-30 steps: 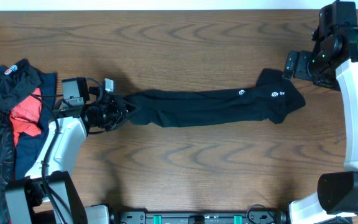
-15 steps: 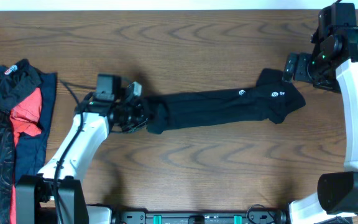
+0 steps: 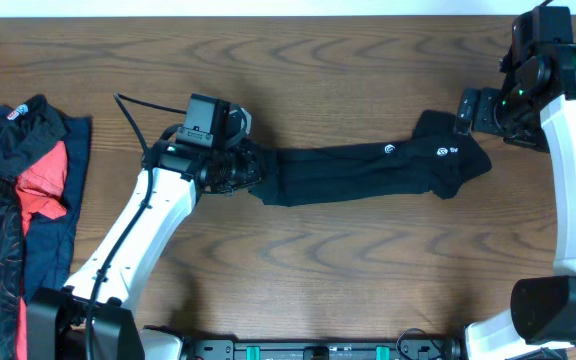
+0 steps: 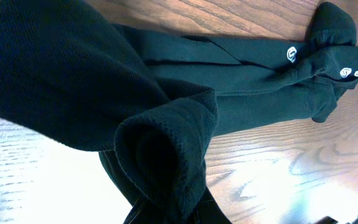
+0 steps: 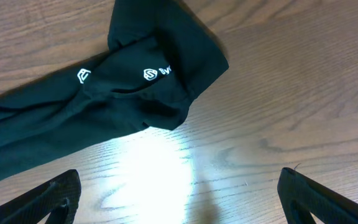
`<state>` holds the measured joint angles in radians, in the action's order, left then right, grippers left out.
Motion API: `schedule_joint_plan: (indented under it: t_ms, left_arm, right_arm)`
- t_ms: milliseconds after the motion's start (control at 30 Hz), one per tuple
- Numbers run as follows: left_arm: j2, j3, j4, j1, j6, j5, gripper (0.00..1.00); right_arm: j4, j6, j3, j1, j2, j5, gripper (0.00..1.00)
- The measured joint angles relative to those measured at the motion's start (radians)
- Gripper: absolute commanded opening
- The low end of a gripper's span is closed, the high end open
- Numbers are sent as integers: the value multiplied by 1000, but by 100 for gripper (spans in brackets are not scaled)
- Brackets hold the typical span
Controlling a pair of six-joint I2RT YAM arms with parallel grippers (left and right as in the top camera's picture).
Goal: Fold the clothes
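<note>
A long black garment (image 3: 378, 172) with small white logos (image 3: 389, 150) lies bunched in a strip across the table's middle. My left gripper (image 3: 249, 170) is shut on its left end, which is doubled over toward the right. In the left wrist view the held fabric (image 4: 160, 149) curls into a loop right above the jaws, hiding the left gripper (image 4: 180, 216). My right gripper (image 3: 468, 108) hovers open just beyond the garment's right end. In the right wrist view its fingers (image 5: 48, 199) stand wide apart over bare wood, with the garment (image 5: 135, 87) ahead of them.
A heap of other clothes (image 3: 13, 210), black-patterned, red and navy, lies at the table's left edge. The wooden table (image 3: 318, 270) ends at a pale strip along the back. Both arm bases stand at the front edge.
My left gripper has travelled to the right, carrying the garment's left end with it, so the black strip is now shorter. The right arm has not moved.
</note>
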<state>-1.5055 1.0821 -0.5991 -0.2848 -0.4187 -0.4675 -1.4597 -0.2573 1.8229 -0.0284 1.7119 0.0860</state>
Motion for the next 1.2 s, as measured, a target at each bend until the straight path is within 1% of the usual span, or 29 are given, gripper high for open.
schedule_joint_plan:
  t_ms: [133, 333, 433, 700, 800, 833, 900, 933, 1000, 1067, 1200]
  left_arm:
    - [-1, 0, 29, -39, -2, 7, 6]
    - [-10, 0, 146, -134, -3, 11, 6]
    - [-30, 1, 180, -168, -4, 11, 6]
    - [-201, 3, 278, -219, -38, 9, 6]
    - [-277, 14, 305, -248, -53, 6, 15]
    - [-299, 19, 311, -256, -55, 6, 17]
    - [-332, 30, 314, -270, -57, 3, 42]
    - [-342, 34, 316, -276, -60, 2, 49]
    - [-348, 38, 318, -280, -71, 2, 51]
    - [-348, 43, 318, -280, -76, 1, 57]
    - [-348, 65, 320, -282, -79, -5, 57]
  right_arm:
    - [-6, 2, 0, 0, 0, 0, 99]
    - [-18, 6, 0, 0, 0, -1, 99]
    - [-22, 6, 0, 0, 0, -1, 99]
    - [-28, 6, 0, 0, 0, -9, 99]
    - [-34, 6, 0, 0, 0, -9, 99]
    - [-35, 6, 0, 0, 0, -9, 99]
    - [-36, 6, 0, 0, 0, -10, 99]
    - [-36, 6, 0, 0, 0, -10, 99]
    - [-36, 6, 0, 0, 0, -11, 99]
    - [-36, 6, 0, 0, 0, -11, 99]
    - [-36, 6, 0, 0, 0, -11, 99]
